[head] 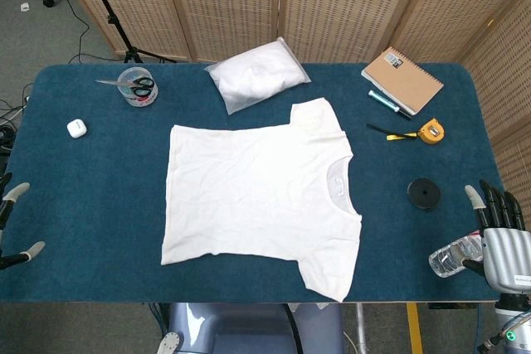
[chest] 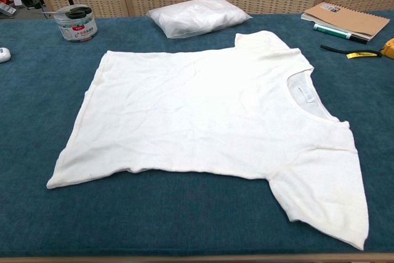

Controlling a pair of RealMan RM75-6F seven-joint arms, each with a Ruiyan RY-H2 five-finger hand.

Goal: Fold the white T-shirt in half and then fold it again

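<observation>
One white T-shirt [head: 257,192], one plastic bag [head: 255,79], one notebook [head: 402,79], one pen [head: 389,104], one tape measure [head: 430,131], one black disc [head: 423,194], one bottle [head: 452,258], one tub [head: 136,87], one earbud case [head: 76,128], two robot hands.

Just beside the right robot hand [head: 504,246] we see a clear plastic bottle [head: 455,256] lying on the blue desk [head: 83,221], and a black disc [head: 426,194] a little farther from it. Well beyond that we find a yellow tape measure [head: 430,131], a pen [head: 388,104] and a brown spiral notebook [head: 402,80]. Far toward the left robot hand [head: 15,225] side sit a white earbud case [head: 76,128] and a clear tub [head: 137,86] holding scissors. A white filled plastic bag [head: 255,74] lies at the far edge.
</observation>
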